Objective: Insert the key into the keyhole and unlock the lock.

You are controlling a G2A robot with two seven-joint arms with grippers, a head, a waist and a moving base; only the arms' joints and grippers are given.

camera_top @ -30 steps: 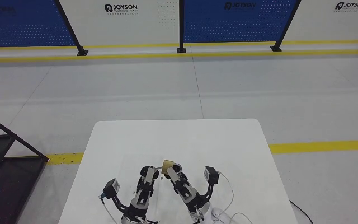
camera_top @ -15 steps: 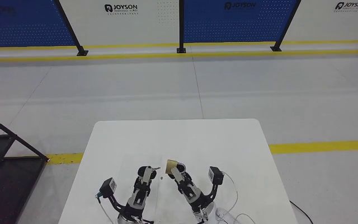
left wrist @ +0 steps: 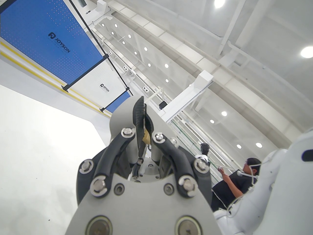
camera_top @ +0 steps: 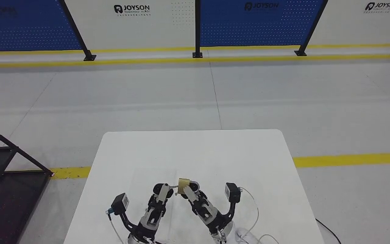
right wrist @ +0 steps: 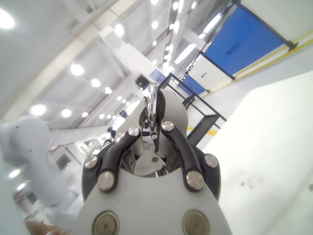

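Note:
A brass padlock (camera_top: 183, 182) hangs above the near part of the white table (camera_top: 244, 152), between the two arms. My right gripper (camera_top: 187, 190) is shut on it. In the right wrist view the lock's silver metal (right wrist: 151, 107) sticks up between the shut fingers of that gripper (right wrist: 156, 99). My left gripper (camera_top: 165, 190) stands close beside the lock on its left. In the left wrist view this gripper (left wrist: 143, 113) is shut on the thin grey key (left wrist: 146, 134), mostly hidden by the pads. Whether the key touches the lock I cannot tell.
White cables (camera_top: 251, 210) loop beside the right arm near the table's front right. A black frame (camera_top: 21, 161) stands off the table's left side. The table's far half lies bare beyond the grippers.
The grippers drew slightly apart half a second ago, the lock shifting right. Now they have closed in again and the lock sits a little nearer to me.

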